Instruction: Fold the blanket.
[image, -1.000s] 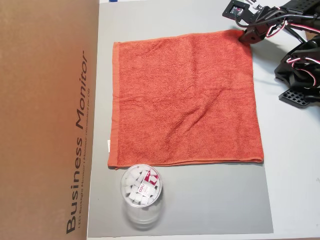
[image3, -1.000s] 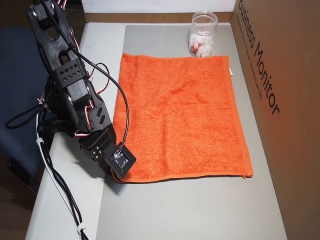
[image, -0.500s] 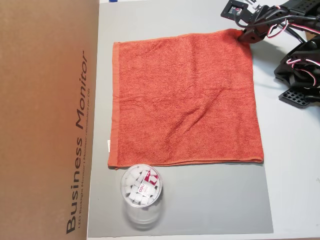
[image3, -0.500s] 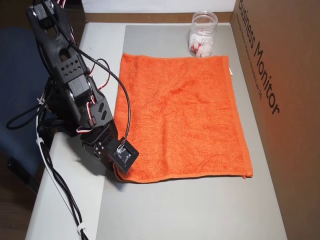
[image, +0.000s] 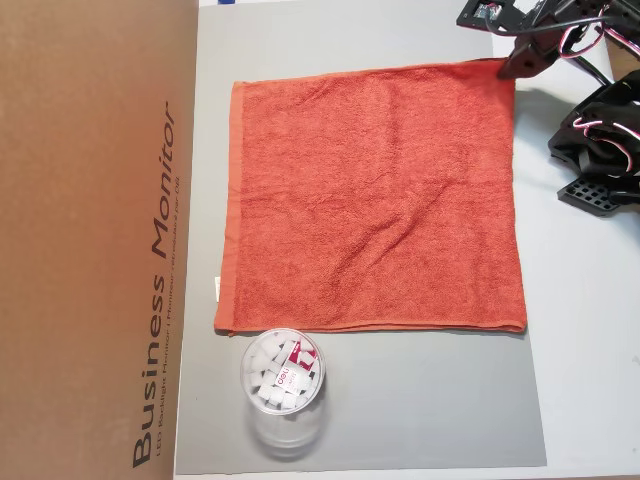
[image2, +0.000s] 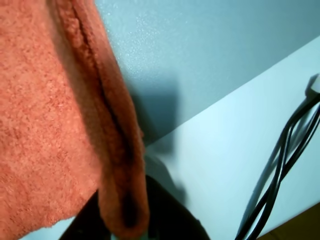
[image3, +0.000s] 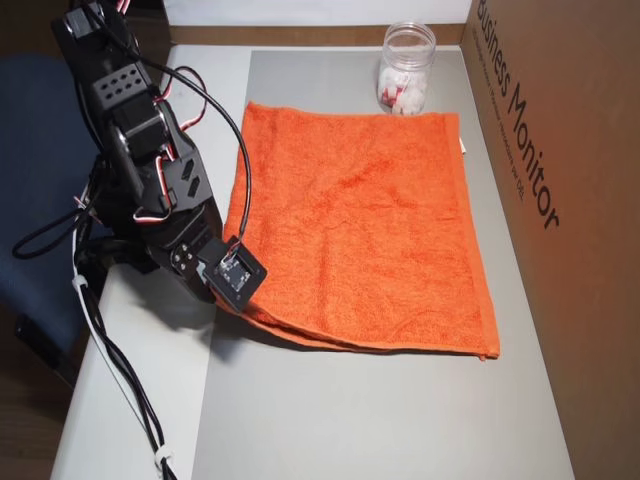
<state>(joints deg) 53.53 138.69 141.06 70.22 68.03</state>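
In the wrist view, the hemmed edge of the blanket (image2: 117, 150) fills the near field, its folded corner hanging down into the dark end effector (image2: 127, 227) at the bottom edge; the fingers are closed on that corner. Behind it lie the grey mat (image2: 210, 55), the white desk (image2: 235, 170) and black cables (image2: 280, 175) at the right.

In an overhead view, the clear plastic jar (image: 283, 385) with white and red contents stands nearest the lens, just below the blanket's (image: 375, 200) lower left edge. The blanket lies spread nearly flat on the grey mat (image: 430, 400), with a small white tag (image: 217, 288) at its left hem. The end effector (image: 520, 62) sits at the blanket's upper right corner. A brown cardboard box (image: 90, 230) printed "Business Monitor" runs along the left side.

In an overhead view from the opposite end, the black arm (image3: 150, 190) stands at the left on the desk (image3: 130, 400), its end effector (image3: 235, 290) pinching the blanket's (image3: 360, 220) near left corner, which is lifted slightly off the mat (image3: 380, 420). The jar (image3: 405, 70) stands just beyond the far edge, and the box (image3: 560, 200) lies at the right.
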